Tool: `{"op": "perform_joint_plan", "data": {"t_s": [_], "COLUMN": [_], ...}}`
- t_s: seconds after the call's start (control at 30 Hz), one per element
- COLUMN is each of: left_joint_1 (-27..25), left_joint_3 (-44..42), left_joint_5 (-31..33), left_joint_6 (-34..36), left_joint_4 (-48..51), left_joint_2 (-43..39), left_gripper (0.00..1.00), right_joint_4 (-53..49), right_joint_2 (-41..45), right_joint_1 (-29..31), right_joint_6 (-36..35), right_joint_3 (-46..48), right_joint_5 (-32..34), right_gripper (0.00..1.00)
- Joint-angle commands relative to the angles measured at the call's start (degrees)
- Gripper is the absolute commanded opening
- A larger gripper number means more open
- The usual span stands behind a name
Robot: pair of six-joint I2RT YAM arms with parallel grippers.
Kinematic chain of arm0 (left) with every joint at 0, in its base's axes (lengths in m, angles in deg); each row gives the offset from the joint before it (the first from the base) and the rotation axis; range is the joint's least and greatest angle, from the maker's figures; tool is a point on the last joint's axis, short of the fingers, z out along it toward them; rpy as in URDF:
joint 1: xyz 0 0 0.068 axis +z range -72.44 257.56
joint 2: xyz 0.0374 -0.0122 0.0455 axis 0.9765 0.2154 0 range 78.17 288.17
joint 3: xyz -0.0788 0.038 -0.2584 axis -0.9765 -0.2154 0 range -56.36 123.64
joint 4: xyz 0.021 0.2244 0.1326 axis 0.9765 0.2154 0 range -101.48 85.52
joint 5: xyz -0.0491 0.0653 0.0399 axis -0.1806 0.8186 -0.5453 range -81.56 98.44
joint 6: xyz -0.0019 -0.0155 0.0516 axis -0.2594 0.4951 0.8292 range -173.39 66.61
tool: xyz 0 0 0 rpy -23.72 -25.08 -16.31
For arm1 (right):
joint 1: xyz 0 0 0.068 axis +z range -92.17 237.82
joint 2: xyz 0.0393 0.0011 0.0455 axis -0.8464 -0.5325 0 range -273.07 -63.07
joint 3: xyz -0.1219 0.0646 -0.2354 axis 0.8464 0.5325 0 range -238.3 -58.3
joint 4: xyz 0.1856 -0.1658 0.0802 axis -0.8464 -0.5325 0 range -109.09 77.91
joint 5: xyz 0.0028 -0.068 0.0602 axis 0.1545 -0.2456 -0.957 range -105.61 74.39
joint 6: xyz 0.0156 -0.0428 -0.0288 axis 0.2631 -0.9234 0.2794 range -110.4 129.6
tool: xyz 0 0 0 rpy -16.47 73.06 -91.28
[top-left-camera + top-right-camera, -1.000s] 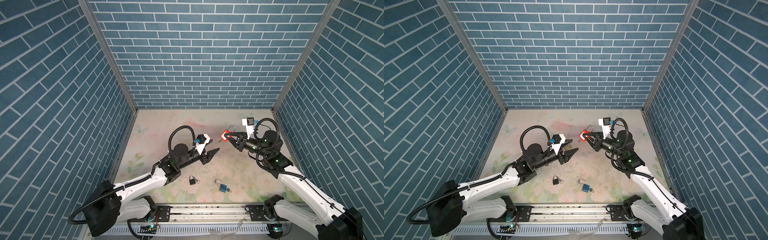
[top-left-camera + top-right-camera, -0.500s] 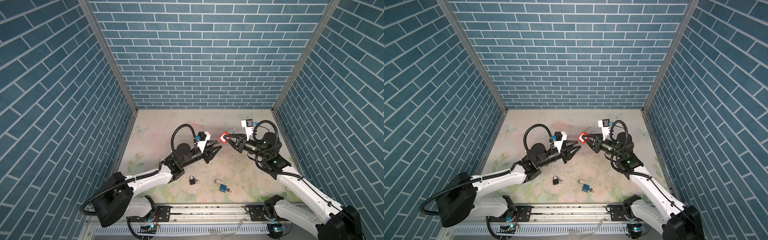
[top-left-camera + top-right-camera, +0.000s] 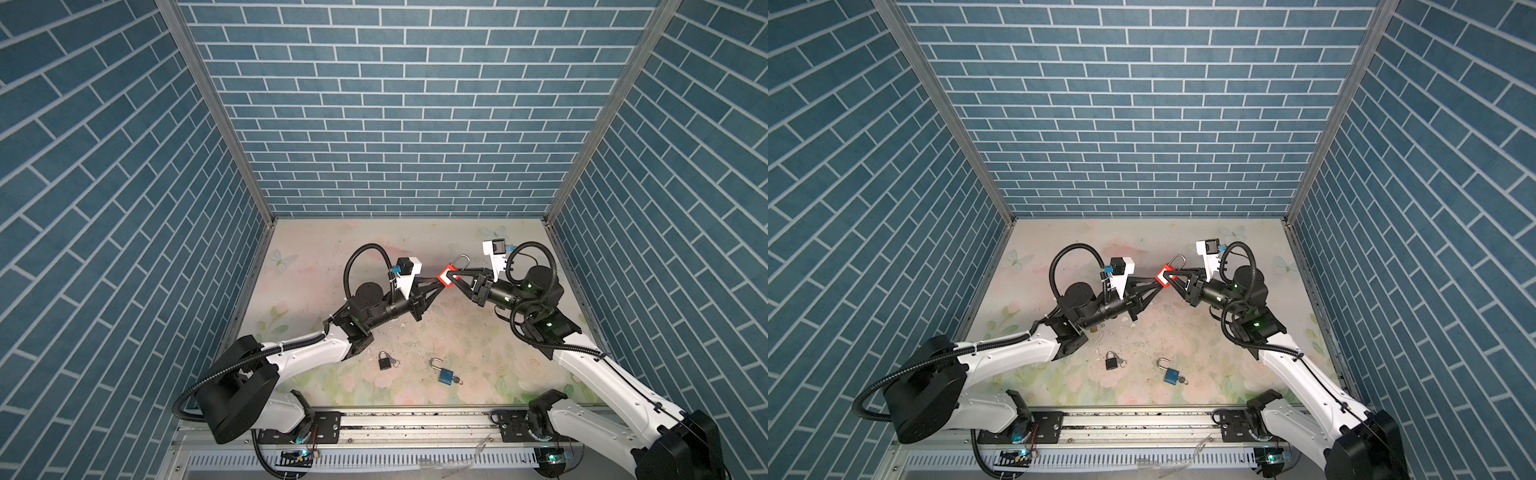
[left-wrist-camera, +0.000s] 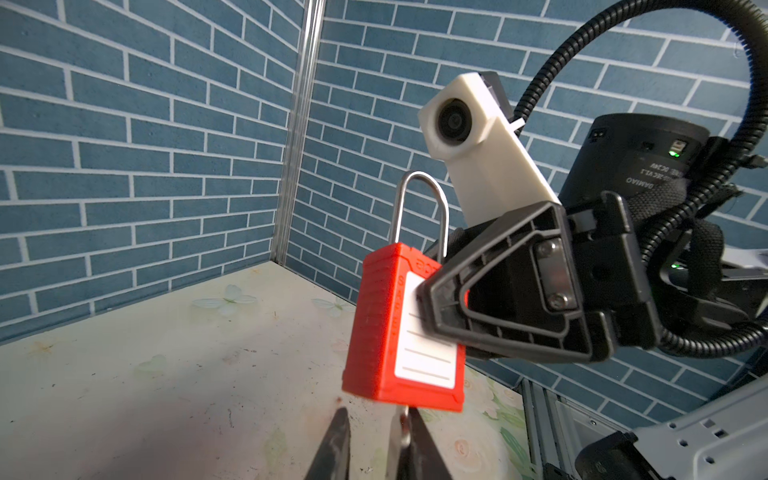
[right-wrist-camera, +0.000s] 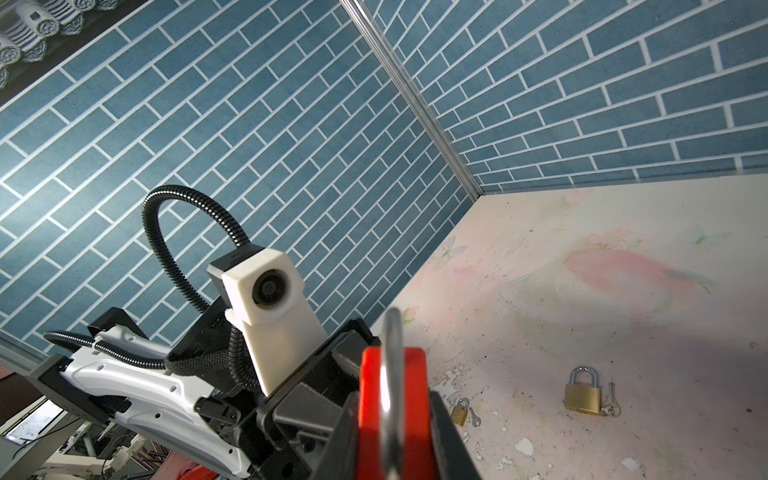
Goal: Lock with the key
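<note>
A red padlock [image 3: 445, 279] [image 3: 1163, 278] hangs in the air over the middle of the floor, its steel shackle [image 4: 419, 183] pointing up. My right gripper [image 3: 455, 280] [image 5: 392, 436] is shut on its body [image 5: 392, 415]. A silver key [image 4: 400, 432] sticks out of the underside of the red body [image 4: 386, 332]. My left gripper [image 3: 436, 283] [image 4: 376, 415] straddles the key from the left, narrowly open. One finger [image 4: 419, 444] lies against the key; the other finger [image 4: 337, 444] is a small gap away.
A black padlock [image 3: 384, 360] [image 3: 1111, 360] and a blue padlock [image 3: 445, 375] [image 3: 1170, 375] lie on the floral floor near the front rail. Two brass padlocks, one large [image 5: 582, 392] and one small [image 5: 459, 411], show in the right wrist view. Blue brick walls enclose three sides.
My left gripper has travelled right and up to the red padlock, and its jaws have narrowed around the key. The right gripper has held the padlock still.
</note>
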Motion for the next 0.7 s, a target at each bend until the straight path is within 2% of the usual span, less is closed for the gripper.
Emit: {"op": "perform_joint_plan", "data": {"t_s": [0.0,0.27,0.67], "left_joint_1": [1.5,4.2,11.1], "left_joint_3": [0.9,-0.1,-0.2], "left_joint_5": [-1.0,-3.8,-15.8], "left_joint_6": [-3.1,-6.7,-15.1], "left_joint_4": [-4.5,-7.0,-8.6], "left_joint_2": [0.5,0.9,1.5], "left_gripper": [0.19,0.0,0.0], "right_joint_4": [3.4,5.0,19.3], "right_joint_2": [0.5,0.1,-3.2], "right_joint_1": [0.0,-0.7,-3.6], "right_joint_6": [1.3,1.7,0.3], "right_joint_3": [0.2,1.3,7.3], "right_joint_5": [-1.8,-2.4,-8.7], "right_gripper": [0.08,0.07,0.07]}}
